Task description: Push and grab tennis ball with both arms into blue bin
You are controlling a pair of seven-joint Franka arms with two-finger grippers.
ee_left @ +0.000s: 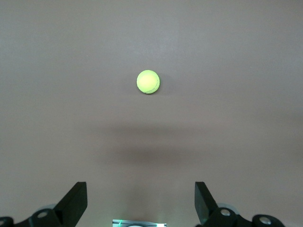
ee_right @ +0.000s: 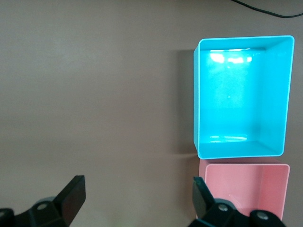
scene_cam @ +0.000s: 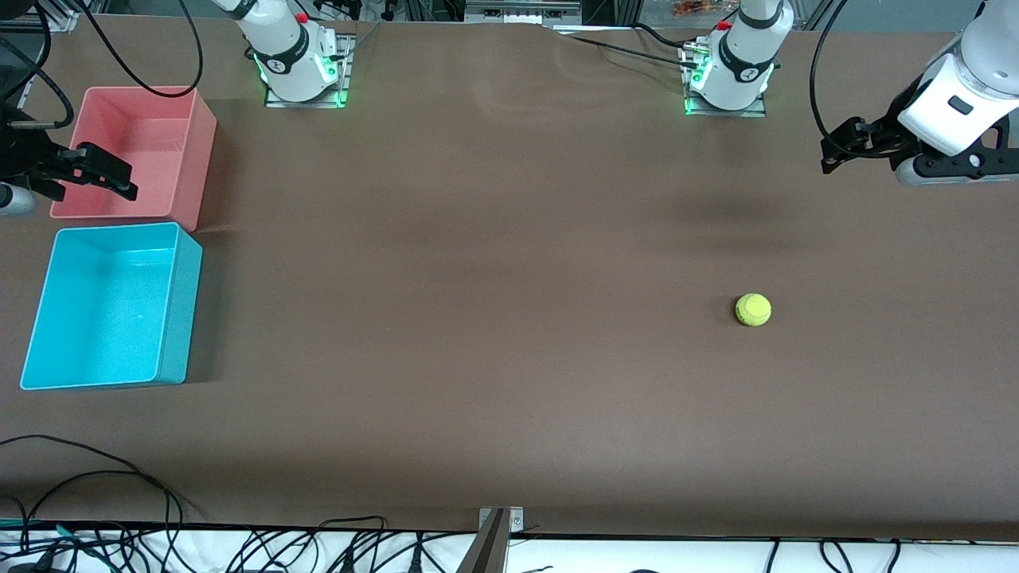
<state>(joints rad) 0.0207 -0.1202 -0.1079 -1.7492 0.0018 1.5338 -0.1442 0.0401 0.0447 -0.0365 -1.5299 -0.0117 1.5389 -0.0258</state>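
Observation:
The tennis ball [scene_cam: 752,309] lies alone on the brown table toward the left arm's end; it also shows in the left wrist view [ee_left: 148,82]. My left gripper [scene_cam: 842,145] is open and empty, up over bare table at that end, well apart from the ball; its jaws stand wide apart [ee_left: 141,201]. The blue bin [scene_cam: 180,318] stands empty at the right arm's end and shows in the right wrist view [ee_right: 241,94]. My right gripper [scene_cam: 119,177] is open and empty over the pink tub's edge, with its jaws wide apart [ee_right: 138,196].
A pink tub [scene_cam: 143,151] stands right beside the blue bin, farther from the front camera; it also shows in the right wrist view [ee_right: 251,189]. Black cables [scene_cam: 119,477] lie along the table's near edge. The arm bases [scene_cam: 298,72] stand along the table's edge farthest from the camera.

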